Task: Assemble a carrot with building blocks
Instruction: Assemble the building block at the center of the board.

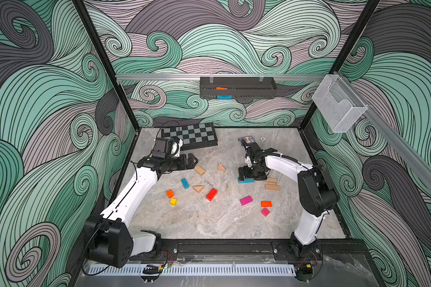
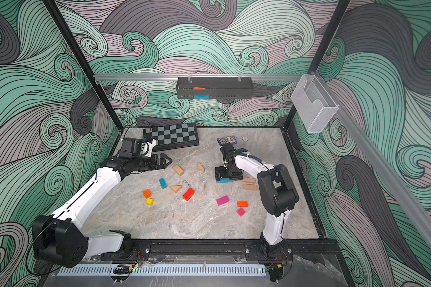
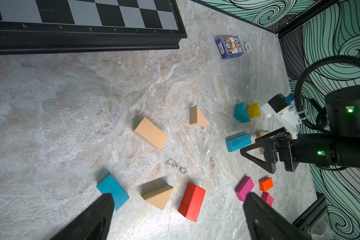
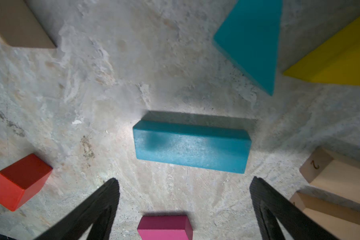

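We see the left claw (image 1: 193, 161) left of centre and the right claw (image 1: 249, 177) pointing down right of centre, both spread wide and empty.

Loose coloured wooden blocks (image 1: 211, 194), unassembled

Tabletop (image 1: 209, 223) marbled grey and beige. Board (image 1: 189, 135) chequered grey and black, black frame. In front of board are seen red block (image 1: 211, 194), teal bar (image 1: 184, 183), yellow cube (image 1: 173, 201), orange cube (image 1: 170, 193), pink block (image 1: 246, 200); wedge (image 1: 198, 188) in plain tan. Card box (image 3: 229, 47) near board printed blue. Walls (image 1: 35, 99) covered in teal, grey, mauve swirls, black-lined.
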Controlling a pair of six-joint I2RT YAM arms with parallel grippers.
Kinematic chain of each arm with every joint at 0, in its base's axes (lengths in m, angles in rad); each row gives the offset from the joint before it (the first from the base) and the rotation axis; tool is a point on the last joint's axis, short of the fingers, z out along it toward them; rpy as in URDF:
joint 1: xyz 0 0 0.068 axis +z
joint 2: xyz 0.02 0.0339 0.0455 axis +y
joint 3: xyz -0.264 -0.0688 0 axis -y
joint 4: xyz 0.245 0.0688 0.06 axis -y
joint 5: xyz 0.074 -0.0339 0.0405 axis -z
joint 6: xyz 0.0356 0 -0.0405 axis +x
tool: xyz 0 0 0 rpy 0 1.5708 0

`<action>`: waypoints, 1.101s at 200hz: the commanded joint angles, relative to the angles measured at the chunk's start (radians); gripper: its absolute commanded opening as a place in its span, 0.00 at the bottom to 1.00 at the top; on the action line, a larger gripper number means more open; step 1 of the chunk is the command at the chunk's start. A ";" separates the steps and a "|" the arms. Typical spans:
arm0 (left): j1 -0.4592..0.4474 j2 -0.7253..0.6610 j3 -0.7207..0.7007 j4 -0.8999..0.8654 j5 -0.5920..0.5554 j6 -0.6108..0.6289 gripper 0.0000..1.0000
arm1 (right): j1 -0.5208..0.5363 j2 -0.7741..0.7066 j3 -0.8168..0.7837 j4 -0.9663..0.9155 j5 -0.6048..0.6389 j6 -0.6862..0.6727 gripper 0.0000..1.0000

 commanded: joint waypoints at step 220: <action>-0.003 0.011 0.016 0.017 0.030 0.021 0.97 | 0.007 0.070 -0.010 0.018 0.195 0.086 0.77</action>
